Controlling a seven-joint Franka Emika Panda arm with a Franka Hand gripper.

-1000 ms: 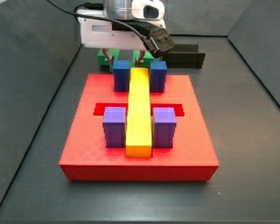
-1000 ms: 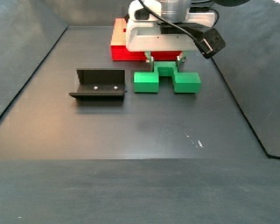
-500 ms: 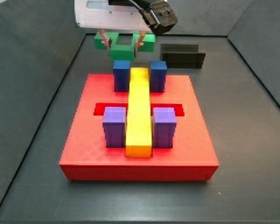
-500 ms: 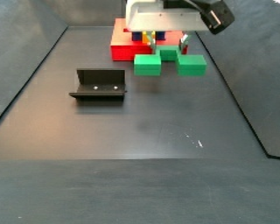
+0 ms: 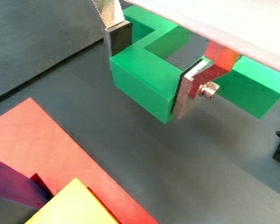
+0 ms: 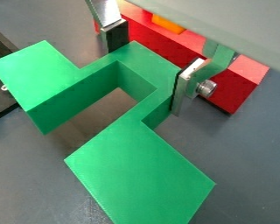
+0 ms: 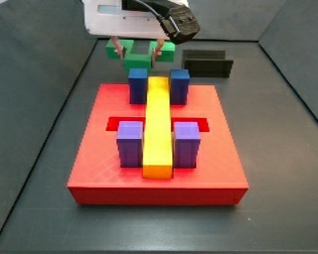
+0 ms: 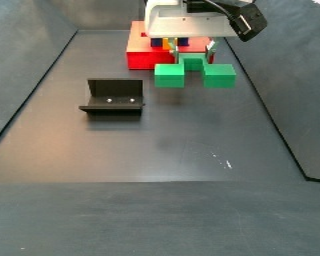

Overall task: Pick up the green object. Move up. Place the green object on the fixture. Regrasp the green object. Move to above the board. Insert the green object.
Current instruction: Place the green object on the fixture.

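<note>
In a side view the fixture [image 8: 112,97] sits alone on the dark floor, well apart from the green object [image 8: 194,71] to its right. The gripper [image 8: 192,52] pinches that block's bar, holding it off the floor with its legs lying level. Just behind stands the board [image 8: 141,56] with its posts.

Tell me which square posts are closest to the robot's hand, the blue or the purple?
The two blue square posts: they stand at the red board's far end, just below the hand holding the green bridge-shaped block.
</note>
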